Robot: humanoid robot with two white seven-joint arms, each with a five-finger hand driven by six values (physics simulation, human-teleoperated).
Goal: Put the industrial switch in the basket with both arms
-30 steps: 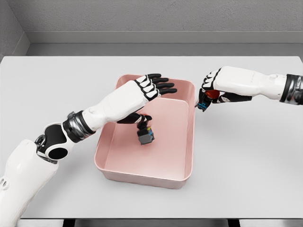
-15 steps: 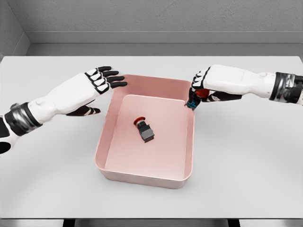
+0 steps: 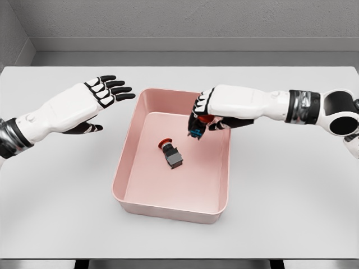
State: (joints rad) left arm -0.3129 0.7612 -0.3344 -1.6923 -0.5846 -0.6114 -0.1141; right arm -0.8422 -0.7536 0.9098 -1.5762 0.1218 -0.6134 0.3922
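A pink rectangular basket [image 3: 129, 168] sits mid-table. One industrial switch [image 3: 171, 154], dark grey with a red button, lies on the basket floor. A second switch [image 3: 198, 126], with a red cap and blue base, hangs over the basket's far right part, held by my right hand [image 3: 203, 115], whose fingers are curled around it. My left hand [image 3: 96, 101] hovers over the table left of the basket, fingers spread and holding nothing.
The grey table [image 3: 291, 190] stretches wide on both sides of the basket. A grey wall runs behind the table's far edge.
My left hand let go of the first switch in the basket and drew back to the left. My right hand carried the second switch leftward, from the basket's right rim to over its inside.
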